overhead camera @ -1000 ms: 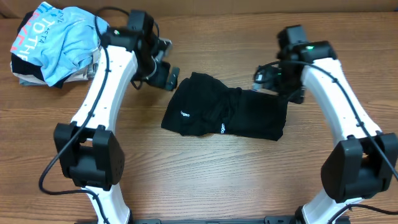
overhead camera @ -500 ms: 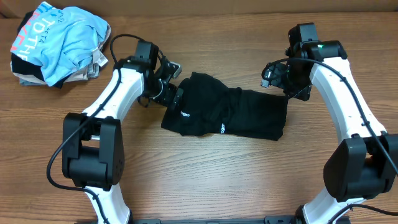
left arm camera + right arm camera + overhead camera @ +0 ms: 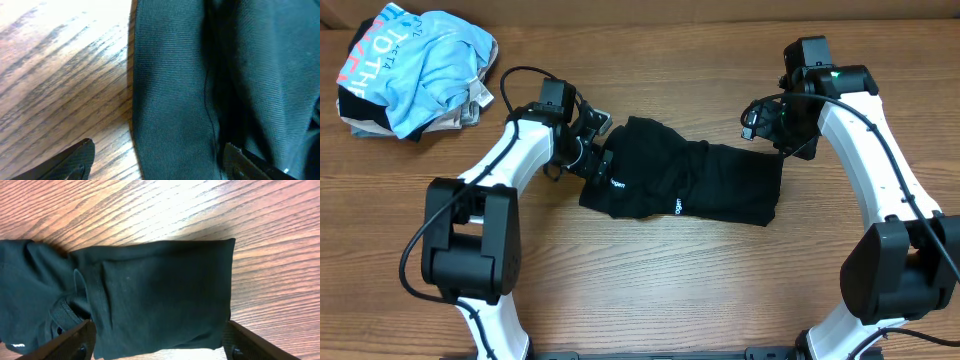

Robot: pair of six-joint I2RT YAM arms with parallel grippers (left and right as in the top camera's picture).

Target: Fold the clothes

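The clothes point(image 3: 690, 185), a black shirt bunched into a long bundle with small white marks, lie mid-table. My left gripper point(image 3: 595, 150) is low at the bundle's left end. In the left wrist view it point(image 3: 157, 150) stands open, straddling the fabric's point(image 3: 225, 75) edge, with one finger point(image 3: 80, 157) over bare wood and the other over cloth. My right gripper point(image 3: 765, 125) hovers over the bundle's right end. The right wrist view shows it point(image 3: 160, 330) open, its fingers spanning the width of the shirt point(image 3: 150, 280) below.
A heap of other garments topped by a light-blue T-shirt point(image 3: 415, 65) sits at the back left corner. Bare wooden table point(image 3: 650, 280) lies in front of the black bundle. Both arm bases stand near the front edge.
My left gripper has swung forward and right, down to the shirt's left edge. The right gripper shifted slightly right over the bundle's right end. The shirt has not moved.
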